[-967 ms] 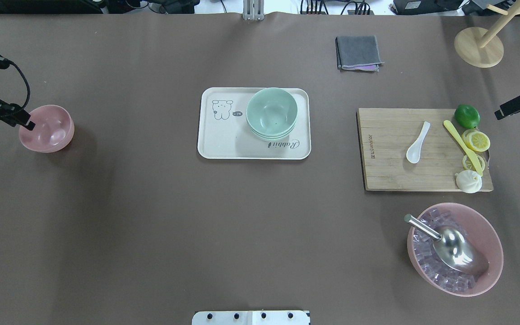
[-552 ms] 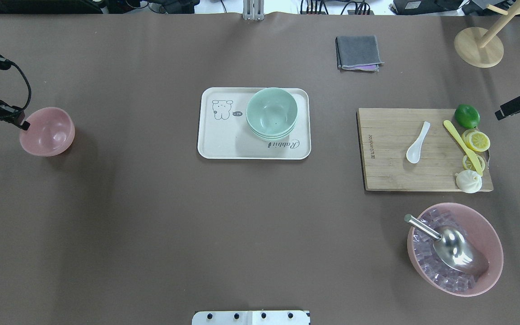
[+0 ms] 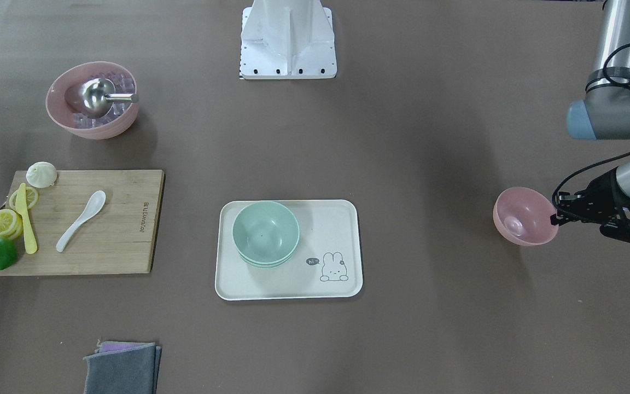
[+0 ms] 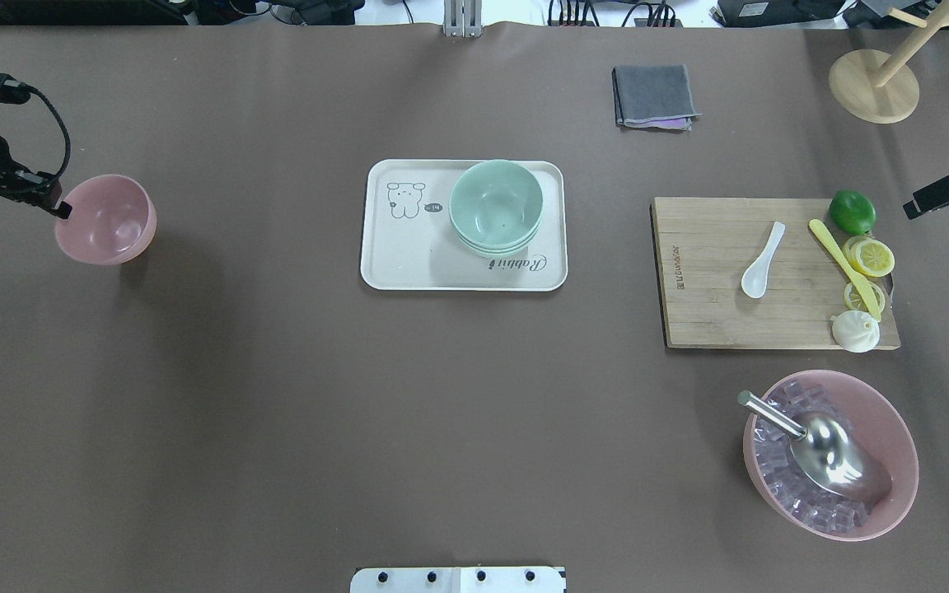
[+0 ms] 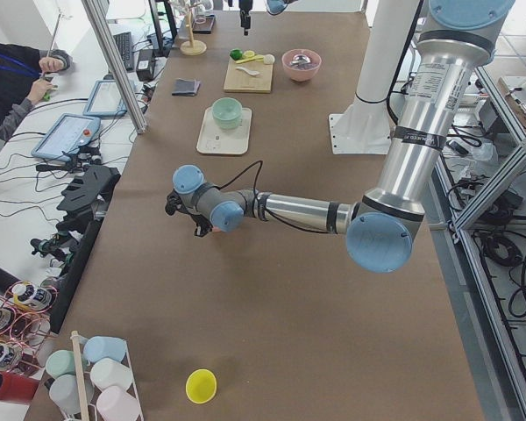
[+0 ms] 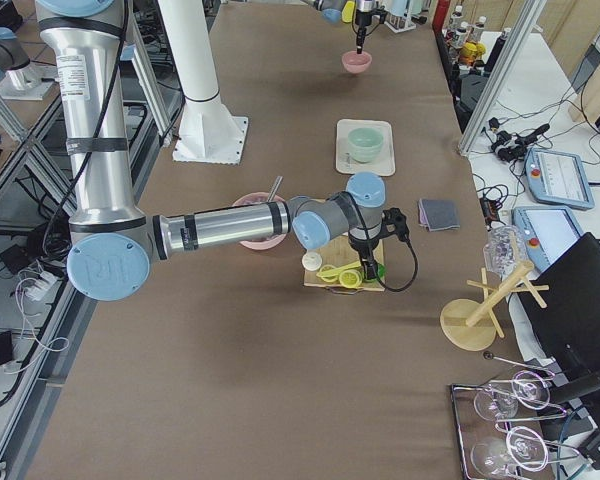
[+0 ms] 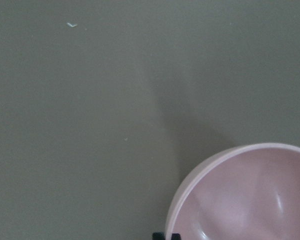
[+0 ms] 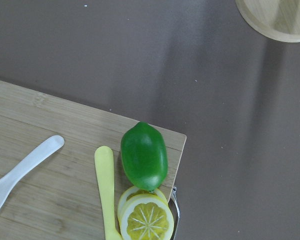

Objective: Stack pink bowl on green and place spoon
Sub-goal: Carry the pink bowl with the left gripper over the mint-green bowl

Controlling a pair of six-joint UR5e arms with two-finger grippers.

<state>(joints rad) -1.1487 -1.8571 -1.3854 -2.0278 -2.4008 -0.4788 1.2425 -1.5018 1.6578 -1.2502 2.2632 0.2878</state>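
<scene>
My left gripper point(image 4: 65, 211) is shut on the near-left rim of the small pink bowl point(image 4: 105, 219) and holds it above the table at the far left. The bowl also shows in the front view point(image 3: 524, 223) and in the left wrist view point(image 7: 250, 200). Stacked green bowls point(image 4: 495, 206) sit on the right half of a white tray point(image 4: 409, 263) at table centre. A white spoon point(image 4: 761, 262) lies on the wooden cutting board point(image 4: 713, 329). My right gripper point(image 4: 913, 207) hovers beyond the board's far right corner; I cannot tell if it is open.
On the board are a lime point(image 4: 852, 212), lemon slices point(image 4: 870, 257), a yellow knife point(image 4: 843, 268) and a bun point(image 4: 855, 331). A large pink bowl point(image 4: 895, 420) with ice and a metal scoop stands near right. A grey cloth point(image 4: 654, 95) and wooden stand point(image 4: 873, 86) lie far back.
My left gripper has closed on the pink bowl's rim, lifted it off the table and carried it a little to the right. The right arm has not moved.
</scene>
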